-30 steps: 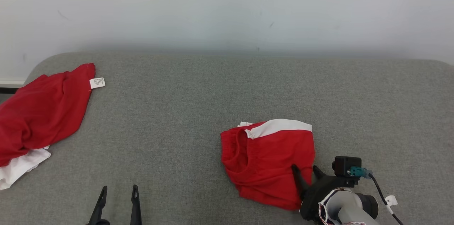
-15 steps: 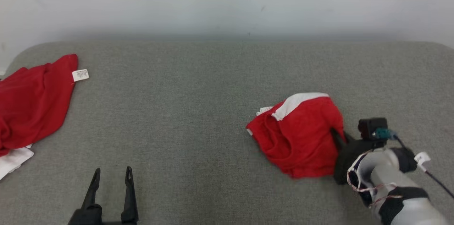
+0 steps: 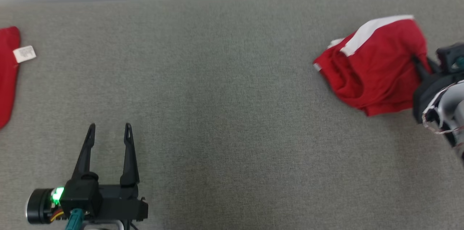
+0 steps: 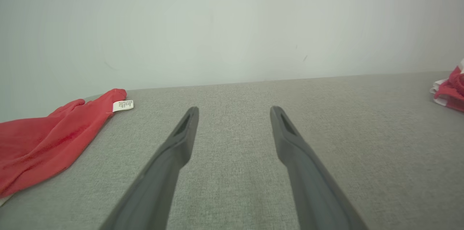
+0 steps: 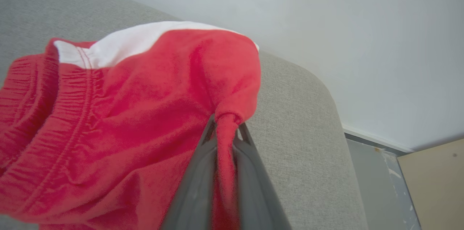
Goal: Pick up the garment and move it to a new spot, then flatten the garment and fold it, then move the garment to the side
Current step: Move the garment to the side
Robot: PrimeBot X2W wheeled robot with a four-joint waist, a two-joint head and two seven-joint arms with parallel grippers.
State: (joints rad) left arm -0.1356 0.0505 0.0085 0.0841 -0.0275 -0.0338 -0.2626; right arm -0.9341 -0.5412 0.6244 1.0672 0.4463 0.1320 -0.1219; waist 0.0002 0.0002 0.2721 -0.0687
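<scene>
The garment, red shorts with a white band, lies bunched at the far right part of the grey cushion, close to its rounded right corner. Your right gripper has its fingers nearly together on a twisted fold at the garment's right edge, so it holds the cloth. From these fingers the bulk of the garment spreads ahead and towards the cushion's middle. Its elastic waist is on that side, and its white band faces the cushion's far edge. The long axis runs about across the cushion, left to right.

I judge that the next pull goes towards the cushion's right end, and the cloth will trail behind the pinch. The corner is near, so take care.

Your left gripper hovers over the cushion's near left part, fingers wide and holding nothing, well apart from the garment. Another red cloth with a white label lies at the cushion's left edge.
</scene>
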